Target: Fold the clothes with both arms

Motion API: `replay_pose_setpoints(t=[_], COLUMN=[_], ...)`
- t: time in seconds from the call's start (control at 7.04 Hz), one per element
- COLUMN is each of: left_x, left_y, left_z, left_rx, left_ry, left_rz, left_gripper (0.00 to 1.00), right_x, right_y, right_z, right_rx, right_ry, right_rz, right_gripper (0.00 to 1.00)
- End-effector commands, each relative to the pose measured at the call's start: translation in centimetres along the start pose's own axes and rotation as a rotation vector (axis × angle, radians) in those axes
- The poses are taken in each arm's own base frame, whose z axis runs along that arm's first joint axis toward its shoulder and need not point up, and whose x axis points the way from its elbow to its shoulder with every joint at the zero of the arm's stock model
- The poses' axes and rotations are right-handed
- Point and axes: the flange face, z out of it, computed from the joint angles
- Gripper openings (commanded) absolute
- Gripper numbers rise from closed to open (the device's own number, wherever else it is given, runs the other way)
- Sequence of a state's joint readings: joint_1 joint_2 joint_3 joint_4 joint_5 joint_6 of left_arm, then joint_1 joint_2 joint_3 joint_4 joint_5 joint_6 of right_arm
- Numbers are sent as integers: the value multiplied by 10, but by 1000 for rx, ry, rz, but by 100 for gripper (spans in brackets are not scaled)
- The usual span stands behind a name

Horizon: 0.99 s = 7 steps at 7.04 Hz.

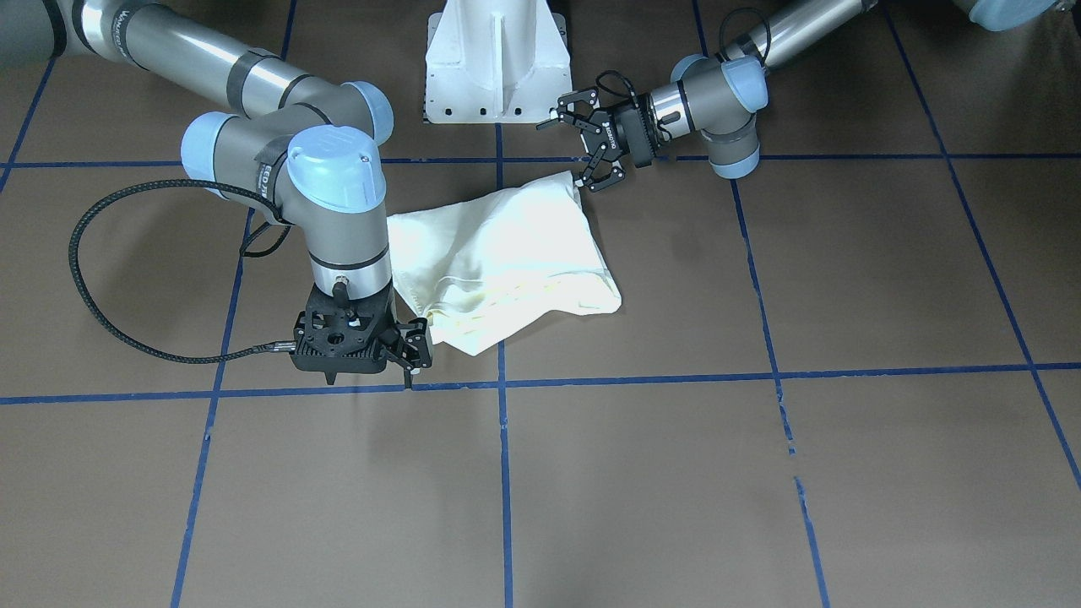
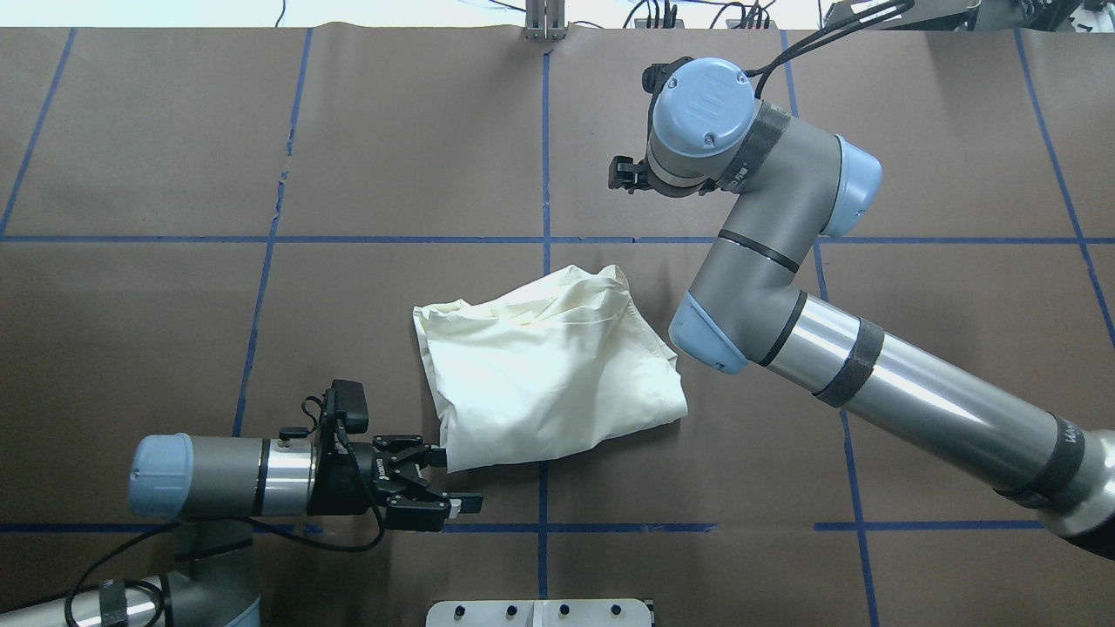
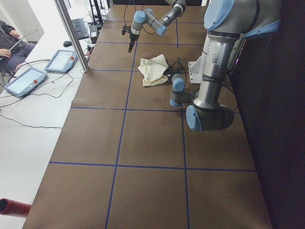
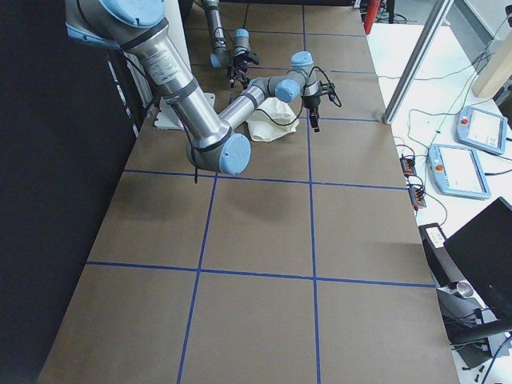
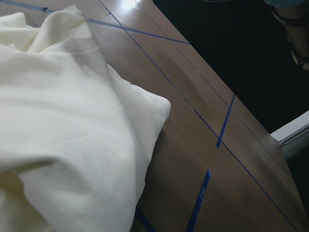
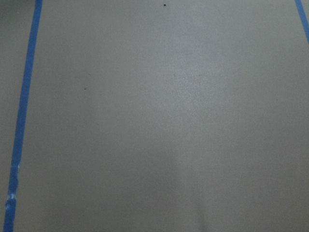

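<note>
The clothes are one cream-white shirt (image 2: 549,374), lying crumpled and plain side up near the table's middle (image 1: 498,253). My left gripper (image 2: 453,479) lies low and level beside the shirt's near left corner. It is open with nothing between its jaws, also in the front view (image 1: 577,150). The left wrist view shows the shirt's corner (image 5: 72,121) close ahead on the brown table. My right gripper (image 2: 620,172) hangs pointing down above bare table beyond the shirt's far side (image 1: 415,348). It holds no cloth, and it is open.
The white pedestal base (image 1: 494,59) stands at the robot's edge of the table. Blue tape lines (image 2: 544,239) cross the brown surface. Beyond the far table edge, teach pendants (image 3: 24,78) are on a white surface.
</note>
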<state>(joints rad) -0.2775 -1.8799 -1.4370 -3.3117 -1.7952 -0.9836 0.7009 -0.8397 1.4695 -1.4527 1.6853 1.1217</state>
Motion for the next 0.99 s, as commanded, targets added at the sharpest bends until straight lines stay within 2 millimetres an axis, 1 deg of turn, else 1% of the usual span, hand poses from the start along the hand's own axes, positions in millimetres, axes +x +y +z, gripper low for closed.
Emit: replay_pose_setpoints(t=[0.0, 0.14, 0.28, 0.43, 0.57, 0.71, 0.85], left_x=[9, 24, 49, 63, 64, 60, 49], left_y=[-30, -55, -75, -98, -112, -123, -130], left_z=[-45, -57, -48, -32, -16, 11, 30], left_rx=[-90, -119, -125, -71, 32, 60, 119], left_ry=[-49, -87, -131, -158, -187, -198, -225], left_rz=[-11, -34, -184, -296, -361, -446, -532], left_gripper=[100, 100, 100, 100, 100, 100, 100], right_x=[0, 0, 0, 2, 11, 26, 54], right_y=[0, 0, -1, -4, -16, -33, -38], right_z=[0, 0, -1, -3, -7, -17, -13], right_rx=[1, 2, 1, -7, -35, -73, -101], right_ry=[-2, -5, -7, -14, -31, -83, -128], right_rz=[1, -1, 0, -14, -42, -92, -113], right_gripper=[100, 100, 100, 100, 100, 100, 100])
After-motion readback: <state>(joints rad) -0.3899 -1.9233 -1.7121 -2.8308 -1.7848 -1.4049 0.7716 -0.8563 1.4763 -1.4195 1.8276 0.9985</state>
